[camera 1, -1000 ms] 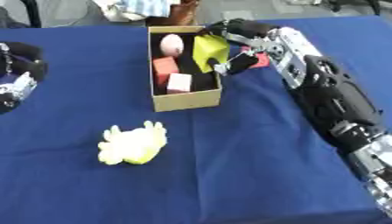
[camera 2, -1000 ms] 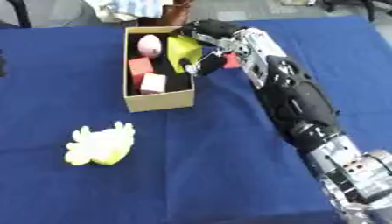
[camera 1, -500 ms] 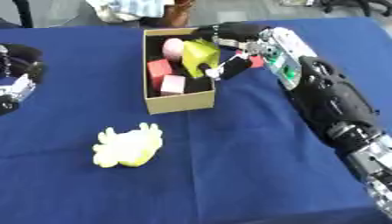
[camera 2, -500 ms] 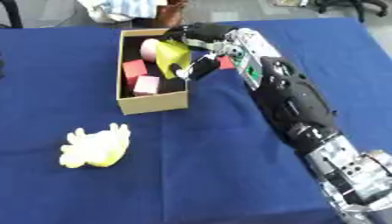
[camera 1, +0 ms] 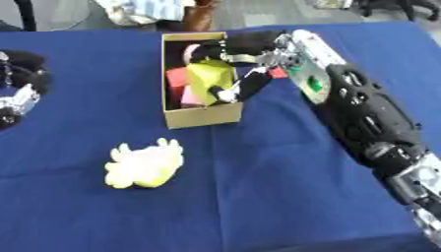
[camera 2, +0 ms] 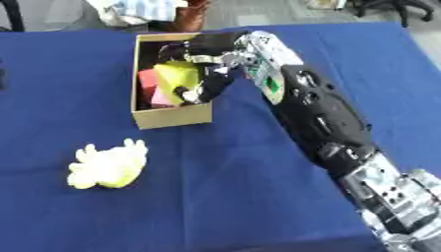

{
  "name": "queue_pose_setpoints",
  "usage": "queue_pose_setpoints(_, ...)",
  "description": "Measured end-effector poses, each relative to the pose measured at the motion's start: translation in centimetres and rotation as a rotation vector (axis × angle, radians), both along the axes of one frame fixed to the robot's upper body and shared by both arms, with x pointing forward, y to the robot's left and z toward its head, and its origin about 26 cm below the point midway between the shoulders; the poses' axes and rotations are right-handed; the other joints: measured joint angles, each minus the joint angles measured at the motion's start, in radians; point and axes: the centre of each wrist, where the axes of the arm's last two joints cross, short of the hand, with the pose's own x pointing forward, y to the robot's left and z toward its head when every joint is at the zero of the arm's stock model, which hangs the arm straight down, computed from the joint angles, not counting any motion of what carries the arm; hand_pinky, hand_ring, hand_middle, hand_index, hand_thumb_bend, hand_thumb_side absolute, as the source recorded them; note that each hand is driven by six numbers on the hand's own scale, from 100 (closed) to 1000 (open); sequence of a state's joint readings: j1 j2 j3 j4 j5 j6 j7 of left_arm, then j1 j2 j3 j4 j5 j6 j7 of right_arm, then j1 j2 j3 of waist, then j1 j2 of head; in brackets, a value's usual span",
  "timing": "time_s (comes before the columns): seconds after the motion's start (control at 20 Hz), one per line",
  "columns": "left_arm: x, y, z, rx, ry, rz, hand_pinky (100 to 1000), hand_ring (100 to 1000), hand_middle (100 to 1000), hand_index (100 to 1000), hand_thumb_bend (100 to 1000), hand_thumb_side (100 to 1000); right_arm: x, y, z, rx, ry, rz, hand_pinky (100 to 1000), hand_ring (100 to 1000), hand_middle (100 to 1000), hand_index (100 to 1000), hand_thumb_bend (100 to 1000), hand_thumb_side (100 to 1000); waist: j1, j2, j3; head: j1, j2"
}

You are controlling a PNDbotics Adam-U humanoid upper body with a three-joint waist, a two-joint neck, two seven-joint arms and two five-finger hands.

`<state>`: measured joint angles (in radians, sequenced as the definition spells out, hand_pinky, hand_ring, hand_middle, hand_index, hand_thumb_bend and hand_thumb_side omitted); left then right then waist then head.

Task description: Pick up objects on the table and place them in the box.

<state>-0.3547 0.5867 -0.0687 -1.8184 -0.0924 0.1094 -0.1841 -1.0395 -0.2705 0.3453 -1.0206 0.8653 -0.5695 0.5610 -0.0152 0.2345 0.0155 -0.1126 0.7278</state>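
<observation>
Right hand (camera 1: 245, 64) fingers curled round yellow block (camera 1: 209, 78), upright over box (camera 1: 200, 115).

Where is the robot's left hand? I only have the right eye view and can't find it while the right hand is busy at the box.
Observer: In the left eye view the left hand shows at the picture's left edge, over the blue tablecloth, level with the open cardboard box and well apart from it.
Operator: Is it near the yellow soft toy? The right hand has the yellow block over the box.
Observer: No. The toy lies nearer the camera and to that hand's right, with bare cloth between them.
</observation>
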Motion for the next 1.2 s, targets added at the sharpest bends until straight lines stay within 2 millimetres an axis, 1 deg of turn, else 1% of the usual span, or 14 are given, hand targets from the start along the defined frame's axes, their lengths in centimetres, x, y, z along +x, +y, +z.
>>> queue_pose_setpoints(0.25, 0.0, 0.0, -0.1, 0.000, 0.002, 0.001, 697, 625, 632, 774, 326, 611, 0.0, 0.2, -0.3, -0.030, 0.011, 0.009, 939, 1000, 1000, 1000, 193, 698, 0.000, -0.001, -0.003, 0.000, 0.000)
queue_pose_setpoints(0.3, 0.0, 0.0, -0.1, 0.000, 0.002, 0.001, 697, 625, 632, 774, 326, 611, 0.0, 0.2, -0.2, -0.034, 0.009, 0.007, 940, 1000, 1000, 1000, 194, 676, 0.000, -0.001, -0.004, 0.000, 0.000)
queue_pose_setpoints(0.4, 0.0, 0.1, -0.1, 0.000, 0.003, 0.002, 698, 625, 632, 774, 326, 611, -0.1, 0.2, -0.1, -0.042, 0.000, 0.007, 941, 1000, 1000, 1000, 213, 664, 0.000, -0.001, -0.007, 0.000, 0.000)
queue_pose_setpoints(0.5, 0.0, 0.1, -0.1, -0.001, 0.003, 0.003, 698, 625, 632, 774, 325, 611, -0.2, 0.3, 0.0, -0.050, -0.014, 0.006, 947, 1000, 1000, 1000, 203, 633, 0.000, -0.001, -0.009, 0.000, 0.000)
queue_pose_setpoints(0.8, 0.0, 0.1, -0.2, -0.001, 0.007, 0.006, 699, 625, 632, 774, 325, 611, 0.0, -0.1, 0.3, -0.049, -0.051, -0.031, 962, 1000, 1000, 1000, 199, 598, 0.000, -0.001, -0.011, -0.003, 0.000)
queue_pose_setpoints(0.85, 0.0, 0.1, -0.2, -0.001, 0.007, 0.006, 699, 625, 632, 774, 325, 610, 0.0, -0.3, 0.4, -0.046, -0.056, -0.039, 965, 1000, 1000, 1000, 193, 571, 0.000, -0.001, -0.011, -0.003, 0.000)
queue_pose_setpoints(1.1, 0.0, 0.1, -0.2, -0.001, 0.008, 0.006, 700, 625, 632, 775, 324, 611, 0.3, -1.2, 1.4, -0.021, -0.084, -0.074, 971, 1000, 1000, 1000, 187, 560, 0.000, -0.001, -0.013, -0.003, 0.000)
queue_pose_setpoints(1.2, 0.0, 0.1, -0.2, -0.001, 0.008, 0.006, 700, 625, 632, 774, 324, 611, 0.3, -1.3, 1.7, -0.015, -0.092, -0.075, 971, 1000, 1000, 1000, 191, 561, 0.000, -0.001, -0.014, -0.004, 0.000)
